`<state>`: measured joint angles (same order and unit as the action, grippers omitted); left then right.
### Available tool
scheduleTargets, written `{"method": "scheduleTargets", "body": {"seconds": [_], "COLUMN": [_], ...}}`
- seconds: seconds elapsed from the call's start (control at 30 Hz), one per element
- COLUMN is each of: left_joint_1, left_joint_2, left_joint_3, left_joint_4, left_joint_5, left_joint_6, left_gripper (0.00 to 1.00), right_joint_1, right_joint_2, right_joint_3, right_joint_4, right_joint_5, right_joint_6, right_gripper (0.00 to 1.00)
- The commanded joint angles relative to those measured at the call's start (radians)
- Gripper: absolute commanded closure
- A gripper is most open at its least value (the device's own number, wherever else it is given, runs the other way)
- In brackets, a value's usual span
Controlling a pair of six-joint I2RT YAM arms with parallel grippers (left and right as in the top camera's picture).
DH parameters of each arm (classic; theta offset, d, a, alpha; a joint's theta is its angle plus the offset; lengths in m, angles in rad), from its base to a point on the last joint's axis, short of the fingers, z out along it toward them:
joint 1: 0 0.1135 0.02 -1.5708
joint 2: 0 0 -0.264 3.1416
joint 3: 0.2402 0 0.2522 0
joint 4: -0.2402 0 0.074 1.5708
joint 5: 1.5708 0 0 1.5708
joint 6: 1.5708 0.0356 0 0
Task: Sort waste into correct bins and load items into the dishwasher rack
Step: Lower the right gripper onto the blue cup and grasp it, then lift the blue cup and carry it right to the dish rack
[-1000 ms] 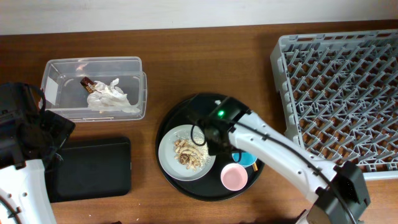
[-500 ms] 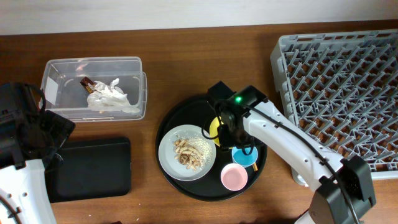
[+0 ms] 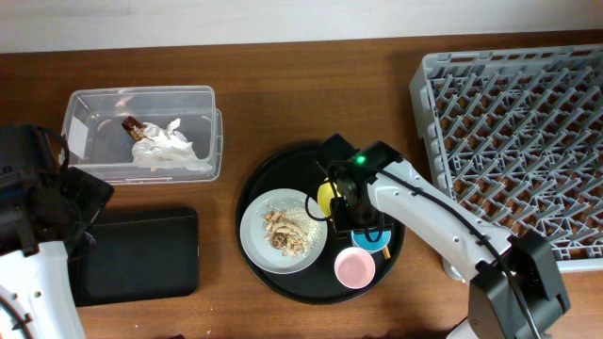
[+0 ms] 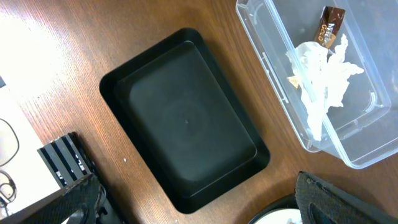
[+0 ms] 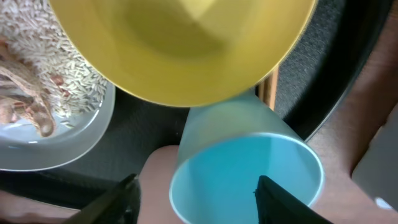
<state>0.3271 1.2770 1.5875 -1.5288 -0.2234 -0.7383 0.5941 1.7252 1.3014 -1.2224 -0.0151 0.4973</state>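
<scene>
My right gripper point(image 5: 193, 202) is open just above the small blue cup point(image 5: 249, 168), which stands on the large round black tray point(image 3: 273, 174). Its left finger is over the pink cup point(image 5: 158, 171) and its right finger over the blue cup's opening. The yellow bowl point(image 5: 186, 50) is just behind, and a chopstick point(image 5: 268, 87) shows beside it. The pale plate point(image 3: 256, 226) holds the food scraps point(image 3: 283, 231). The crumpled paper and wrapper point(image 3: 160, 141) lie in the clear tub point(image 3: 141, 97). My left gripper point(image 4: 199, 211) is open and empty by the shallow black tray point(image 4: 186, 118).
The grey dishwasher rack point(image 3: 518, 132) fills the right side of the table, close to the right arm. The clear tub also shows in the left wrist view point(image 4: 367, 155). Bare wood lies between the tub and the round tray.
My right gripper came down over the blue cup. The left arm has not moved.
</scene>
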Motion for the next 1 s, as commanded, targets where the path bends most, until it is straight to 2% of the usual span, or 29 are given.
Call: {"method": "scheduleTargets", "body": {"seconds": [0.0, 0.2, 0.3, 0.4, 0.47, 0.53, 0.73, 0.97], "left_joint_1": [0.005, 0.005, 0.005, 0.005, 0.005, 0.005, 0.005, 0.005], "left_joint_2": [-0.013, -0.013, -0.013, -0.013, -0.013, -0.013, -0.013, -0.013], "left_joint_3": [-0.002, -0.002, -0.002, -0.002, -0.002, -0.002, -0.002, -0.002], "left_joint_4": [-0.002, -0.002, -0.001, -0.001, -0.002, -0.001, -0.002, -0.002], "left_joint_5": [0.000, 0.000, 0.000, -0.001, 0.000, 0.000, 0.000, -0.001], "left_joint_6": [-0.010, -0.009, -0.009, -0.009, -0.009, -0.010, -0.009, -0.010], "left_gripper": [0.01, 0.01, 0.01, 0.01, 0.01, 0.01, 0.01, 0.01], "right_joint_1": [-0.006, -0.006, -0.006, -0.006, -0.006, -0.006, -0.006, -0.006], "right_joint_2": [-0.002, -0.002, -0.002, -0.002, -0.004, -0.004, -0.007, -0.036], "right_joint_3": [-0.059, -0.064, -0.063, -0.063, -0.063, -0.061, -0.012, 0.174], "right_joint_4": [0.036, 0.047, 0.046, 0.046, 0.046, 0.045, 0.000, -0.155], "right_joint_5": [-0.008, -0.008, -0.008, -0.014, -0.027, -0.035, -0.046, -0.045], "right_joint_6": [0.017, 0.019, 0.019, 0.019, 0.018, 0.018, 0.014, -0.026], "right_gripper": [0.45, 0.44, 0.48, 0.61, 0.82, 0.96, 0.96, 0.96]}}
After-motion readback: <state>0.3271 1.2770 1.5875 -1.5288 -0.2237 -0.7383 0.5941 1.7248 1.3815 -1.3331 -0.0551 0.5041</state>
